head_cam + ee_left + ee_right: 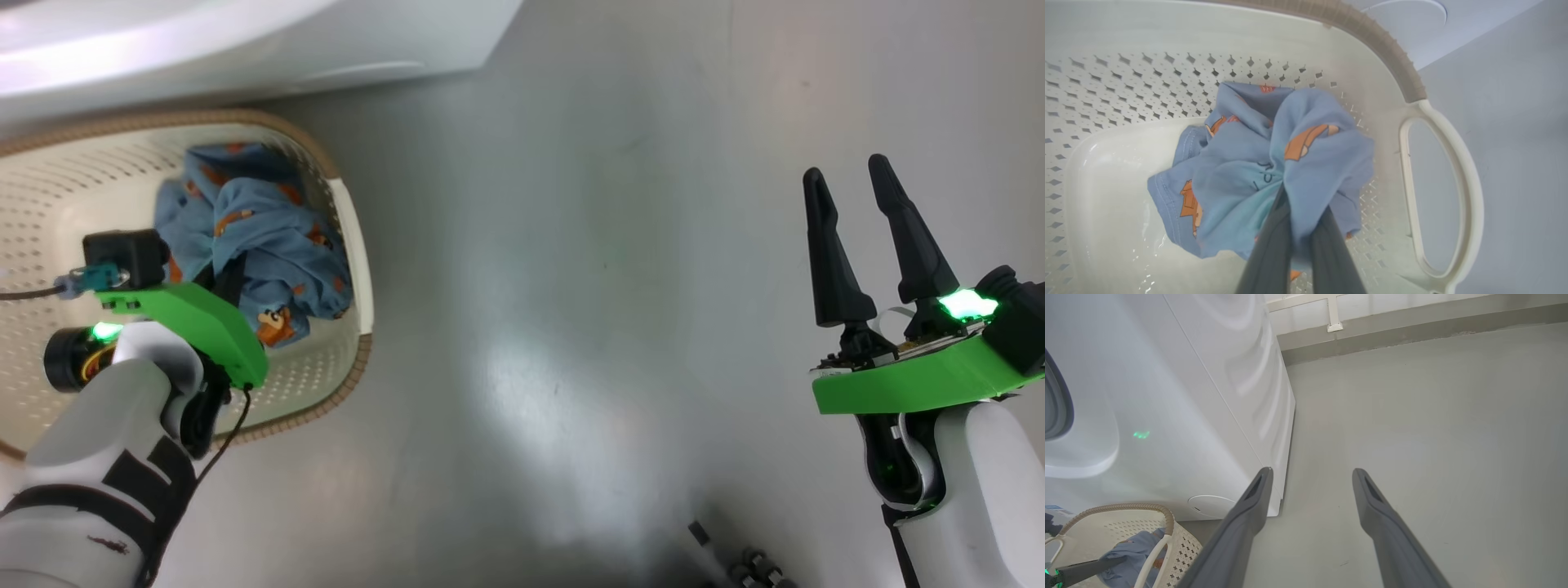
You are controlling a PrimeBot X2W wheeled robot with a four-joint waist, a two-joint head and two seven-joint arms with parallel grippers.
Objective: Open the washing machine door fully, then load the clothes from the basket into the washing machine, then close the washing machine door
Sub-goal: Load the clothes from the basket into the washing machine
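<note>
Your left jaws are squeezed tight on a fold of the blue clothes (1274, 163), down inside the basket (1447, 134). Your right jaws are wide apart and hold nothing; the washing machine (1180, 396) stands just to their left. Loading is only starting: the clothes must go into the machine, then the door gets closed. You cannot tell if the door is open; a dark curved edge (1057, 400) peeks in, cut off.
</note>
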